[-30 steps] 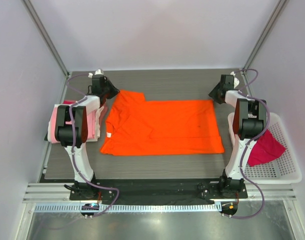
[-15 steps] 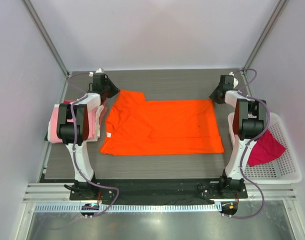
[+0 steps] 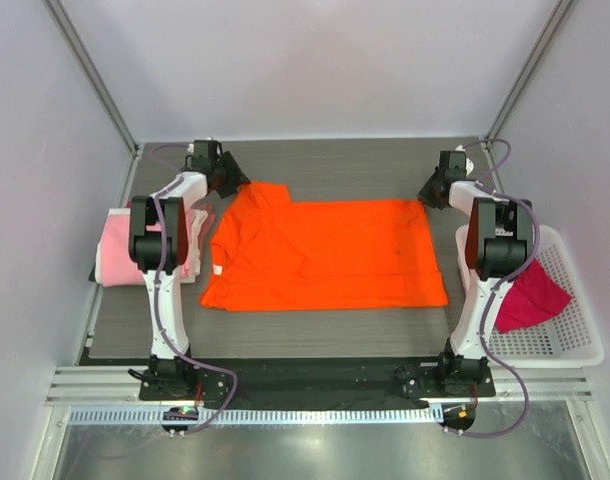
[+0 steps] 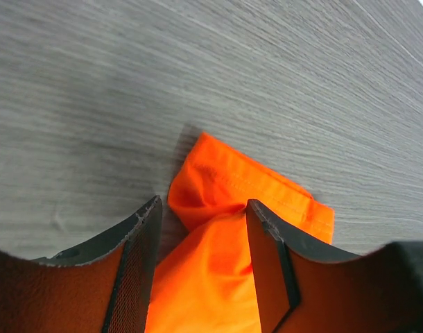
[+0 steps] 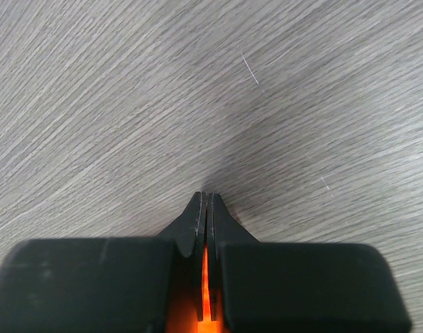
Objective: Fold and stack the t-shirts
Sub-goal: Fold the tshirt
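Observation:
A bright orange t-shirt (image 3: pixel 325 255) lies spread flat on the grey table. My left gripper (image 3: pixel 230 180) is at the shirt's far left corner. In the left wrist view it (image 4: pixel 203 205) stands open, and the orange sleeve (image 4: pixel 267 198) lies loose between its fingers. My right gripper (image 3: pixel 430 192) is at the far right corner. In the right wrist view it (image 5: pixel 206 198) is shut, with a sliver of the orange t-shirt (image 5: pixel 208 291) pinched between the pads. Folded light pink t-shirts (image 3: pixel 115 245) are stacked at the left edge. A magenta t-shirt (image 3: pixel 533 295) lies in the basket.
A white plastic lattice basket (image 3: pixel 575 340) sits at the table's right edge beside the right arm. Walls close in the table on the left, back and right. Both arm bases stand at the near edge.
My left gripper has opened and shifted a little to the right at the shirt's far left corner. My right gripper has closed on the shirt's far right corner.

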Action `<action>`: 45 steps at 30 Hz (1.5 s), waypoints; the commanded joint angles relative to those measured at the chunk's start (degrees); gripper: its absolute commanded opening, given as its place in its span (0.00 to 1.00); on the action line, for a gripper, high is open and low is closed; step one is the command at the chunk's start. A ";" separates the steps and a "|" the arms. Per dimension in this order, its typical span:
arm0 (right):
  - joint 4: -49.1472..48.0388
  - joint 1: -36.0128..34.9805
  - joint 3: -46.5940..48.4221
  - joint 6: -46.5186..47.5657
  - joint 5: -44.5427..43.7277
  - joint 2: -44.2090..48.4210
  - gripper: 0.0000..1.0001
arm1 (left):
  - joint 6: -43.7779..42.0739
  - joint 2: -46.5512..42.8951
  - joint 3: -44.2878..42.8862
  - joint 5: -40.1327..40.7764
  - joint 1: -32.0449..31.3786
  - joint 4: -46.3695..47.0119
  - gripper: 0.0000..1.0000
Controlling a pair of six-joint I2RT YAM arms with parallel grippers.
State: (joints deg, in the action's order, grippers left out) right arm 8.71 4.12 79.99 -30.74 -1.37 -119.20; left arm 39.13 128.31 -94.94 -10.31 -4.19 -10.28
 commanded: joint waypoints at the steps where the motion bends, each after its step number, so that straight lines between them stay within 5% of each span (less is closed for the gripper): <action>1: -0.18 -0.34 0.61 0.15 0.58 1.16 0.01 | -0.37 1.85 -5.34 -3.49 0.50 -5.35 0.53; 9: -0.01 -0.34 0.87 0.07 0.66 1.07 0.01 | 1.29 4.57 -7.98 -9.03 0.32 -4.74 0.50; 20: 0.08 -0.34 1.23 0.07 0.58 0.90 0.01 | 2.96 9.41 -15.53 -1.82 0.32 -8.79 0.38; 31: 0.17 -0.34 1.58 0.24 0.66 0.63 0.01 | 3.14 14.77 -22.65 -5.42 -1.17 -9.31 0.40; 34: 0.25 -0.34 1.66 0.24 0.58 0.63 0.01 | 2.44 15.56 -24.06 -4.99 -1.44 -11.25 0.35; 43: 0.43 -0.34 2.10 0.07 0.58 0.63 0.01 | 2.00 16.44 -24.86 -4.81 -1.62 -11.08 0.00; 45: 0.78 -0.34 2.63 -0.02 2.68 0.37 0.01 | 2.35 16.27 -24.77 -6.04 -1.62 -9.59 0.00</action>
State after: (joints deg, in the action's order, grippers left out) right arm 9.08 4.12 80.14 -30.74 -0.71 -119.22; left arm 41.78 143.41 -118.30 -14.50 -5.54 -19.75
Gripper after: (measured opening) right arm 0.029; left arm 0.006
